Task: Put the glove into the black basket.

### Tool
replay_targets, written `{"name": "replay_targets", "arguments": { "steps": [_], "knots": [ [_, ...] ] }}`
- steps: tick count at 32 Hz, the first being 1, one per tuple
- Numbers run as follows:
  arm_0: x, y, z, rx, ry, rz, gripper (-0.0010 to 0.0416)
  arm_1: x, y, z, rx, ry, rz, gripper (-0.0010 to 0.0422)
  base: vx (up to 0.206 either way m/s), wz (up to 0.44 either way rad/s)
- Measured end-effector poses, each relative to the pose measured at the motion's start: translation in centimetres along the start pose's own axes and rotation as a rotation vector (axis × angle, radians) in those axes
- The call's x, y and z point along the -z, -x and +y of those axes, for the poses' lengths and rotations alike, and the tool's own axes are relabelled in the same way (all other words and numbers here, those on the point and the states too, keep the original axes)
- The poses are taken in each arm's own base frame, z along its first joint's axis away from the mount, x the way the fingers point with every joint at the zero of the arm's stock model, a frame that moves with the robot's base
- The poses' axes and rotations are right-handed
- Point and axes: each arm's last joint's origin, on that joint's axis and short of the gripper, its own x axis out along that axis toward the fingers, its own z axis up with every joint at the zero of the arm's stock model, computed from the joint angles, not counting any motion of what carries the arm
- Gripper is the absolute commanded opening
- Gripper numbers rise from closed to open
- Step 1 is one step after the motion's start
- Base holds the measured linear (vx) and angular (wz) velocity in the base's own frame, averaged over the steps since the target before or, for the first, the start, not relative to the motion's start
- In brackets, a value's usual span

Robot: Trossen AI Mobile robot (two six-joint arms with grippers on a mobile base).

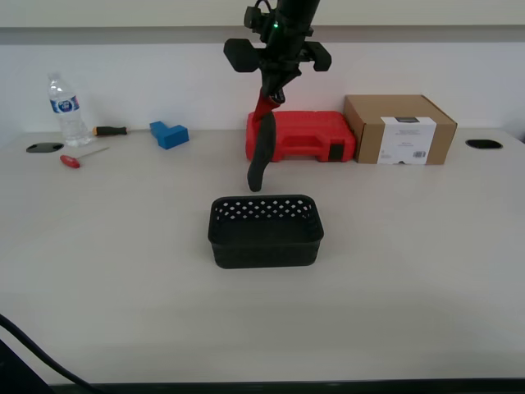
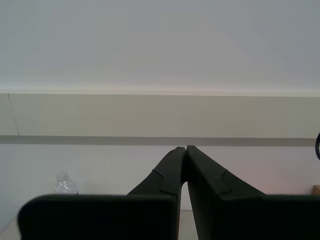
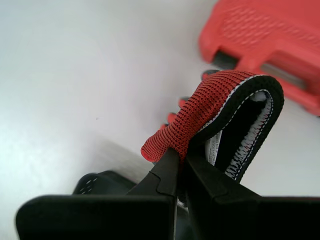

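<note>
My first gripper hangs from the arm at the top centre of the exterior view and is shut on the cuff of the red knit glove. The glove hangs straight down, its dark coated fingers ending just above and behind the black basket. In the first wrist view the jaws pinch the red cuff, and a corner of the basket shows below. My second gripper is shut and empty, pointing at a white wall. It does not show in the exterior view.
A red tool case and a cardboard box stand behind the basket. A blue block, two screwdrivers and a water bottle lie at the back on the exterior view's left. Table grommets sit at both far edges.
</note>
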Motion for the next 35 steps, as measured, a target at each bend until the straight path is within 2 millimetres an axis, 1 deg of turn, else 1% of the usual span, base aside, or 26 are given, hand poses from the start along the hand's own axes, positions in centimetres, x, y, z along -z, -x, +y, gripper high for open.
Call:
{"name": "replay_targets", "arguments": {
  "steps": [1,3,5,9,10,11,12,13,14,15,16,17,18,19,20,22,25,27,28,29,30,31,32,33,34,35],
  "knots": [
    [0.1,0.5,0.5,-0.005,0.013,0.006,-0.0002,0.0,0.0,0.0,0.000,0.000,0.000,0.0000,0.000,0.000],
    [0.0,2.5,1.5,-0.011,0.040,0.013,-0.0002,0.0,0.0,0.0,0.000,0.000,0.000,0.0000,0.000,0.000],
    [-0.1,3.7,2.2,-0.017,0.058,0.006,-0.0002,0.0,0.0,0.0,0.000,0.000,0.000,0.0000,0.000,0.000],
    [1.3,5.0,3.4,-0.024,0.081,0.063,-0.0002,0.0,0.0,0.0,0.000,0.000,0.000,0.0000,0.000,0.000],
    [1.4,5.5,4.0,-0.032,0.092,0.055,-0.0002,0.0,0.0,0.0,0.000,0.000,0.000,0.0000,0.000,0.000],
    [1.8,5.6,3.9,-0.032,0.091,0.054,-0.0002,0.0,0.0,0.0,0.000,0.000,0.000,0.0000,0.000,0.000],
    [2.9,5.9,4.1,-0.030,0.093,0.081,-0.0002,0.0,0.0,0.0,0.000,0.000,0.000,0.0000,0.000,0.000],
    [2.9,6.1,4.3,-0.032,0.097,0.076,-0.0002,0.0,0.0,0.0,0.000,0.000,0.001,0.0000,0.000,0.000],
    [4.5,6.5,4.2,-0.029,0.094,0.104,-0.0002,0.0,0.0,0.0,0.000,0.000,0.000,0.0000,0.000,0.000],
    [4.7,7.1,4.4,-0.045,0.095,0.053,-0.0002,0.0,0.0,0.0,-0.002,0.000,0.000,0.0000,0.000,0.000],
    [5.5,7.1,4.3,-0.054,0.086,0.057,-0.0002,0.0,0.0,0.0,-0.001,0.000,0.000,0.0000,0.000,0.000],
    [6.8,7.8,4.3,-0.068,0.060,0.070,-0.0002,0.0,0.0,0.0,-0.001,0.000,0.001,0.0000,0.000,0.000],
    [6.7,8.1,4.4,-0.082,0.061,0.048,-0.0002,0.0,0.0,0.0,-0.001,0.000,0.001,0.0000,-0.003,-0.046],
    [7.3,8.2,4.6,-0.108,0.058,0.029,-0.0002,0.0,0.0,0.0,-0.001,0.000,0.000,0.0000,0.000,0.000],
    [8.2,8.3,4.6,-0.120,0.053,0.059,-0.0002,0.0,0.0,0.0,0.000,0.000,0.001,0.0000,0.000,0.000],
    [9.0,8.1,5.0,-0.130,0.059,0.066,-0.0002,0.0,0.0,0.0,0.000,0.000,0.000,0.0000,0.000,0.000],
    [11.7,6.3,5.7,-0.136,0.067,0.123,-0.0002,0.0,0.0,0.0,-0.001,0.000,0.000,0.0000,0.000,0.000],
    [13.6,4.1,5.5,-0.174,0.018,0.151,-0.0002,0.0,0.0,0.0,-0.001,0.000,0.000,0.0000,0.000,0.000],
    [13.9,3.7,5.4,-0.171,0.014,0.166,-0.0002,0.0,0.0,0.0,-0.002,0.000,-0.001,0.0000,0.000,0.000],
    [15.1,2.4,5.1,-0.177,-0.001,0.172,-0.0002,0.0,0.0,0.0,-0.001,0.000,0.000,0.0000,0.000,0.000],
    [15.5,1.7,5.0,-0.171,-0.006,0.203,-0.0002,0.0,0.0,0.0,0.000,0.000,0.000,0.0000,0.000,0.000],
    [15.6,0.3,5.0,-0.185,-0.010,0.211,-0.0002,0.0,0.0,0.0,-0.001,0.000,0.000,0.0000,0.000,0.000],
    [15.6,-2.0,5.0,-0.218,-0.008,0.193,-0.0002,0.0,0.0,0.0,-0.002,0.000,-0.001,0.0000,0.000,0.000],
    [16.2,-2.8,4.8,-0.205,-0.015,0.232,-0.0002,0.0,0.0,0.0,-0.002,0.000,0.000,0.0000,0.000,0.000],
    [16.3,-5.1,4.7,-0.228,-0.028,0.257,-0.0002,0.0,0.0,0.0,-0.002,0.000,0.000,0.0000,0.000,0.000],
    [15.7,-7.8,4.7,-0.258,-0.033,0.252,-0.0001,0.0,0.0,0.0,-0.001,0.000,0.000,0.0000,-0.025,-0.039]
  ]
}}
